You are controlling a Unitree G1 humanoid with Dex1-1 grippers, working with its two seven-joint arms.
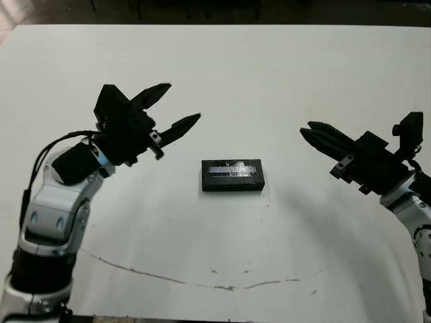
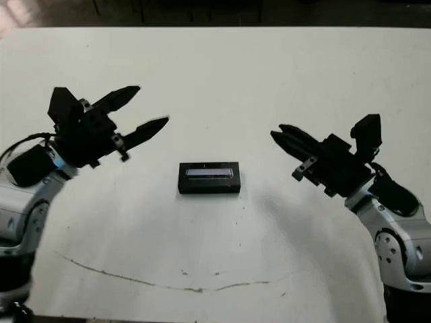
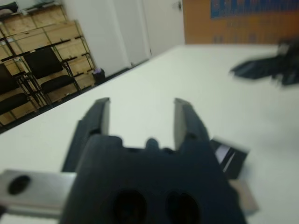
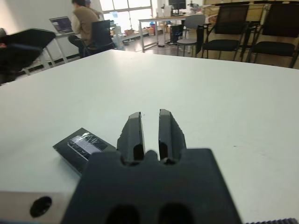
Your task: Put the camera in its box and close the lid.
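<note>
The lid (image 1: 232,168), black with a shiny greyish strip on top, lies flat on the black box (image 1: 232,184) at the middle of the table; only the box's dark side wall shows. The camera is hidden. My left gripper (image 1: 183,102) hovers open to the left of the box and slightly beyond it, fingers pointing past it with nothing between them. My right gripper (image 1: 304,129) is shut and empty, off to the right of the box and apart from it. The right wrist view shows the lid (image 4: 84,142) beside the closed fingers (image 4: 164,126).
A thin dark scratch line (image 1: 202,282) runs across the white table (image 1: 269,74) near its front edge. Beyond the table, the right wrist view shows a seated person (image 4: 86,21) at a desk and several chairs (image 4: 224,37).
</note>
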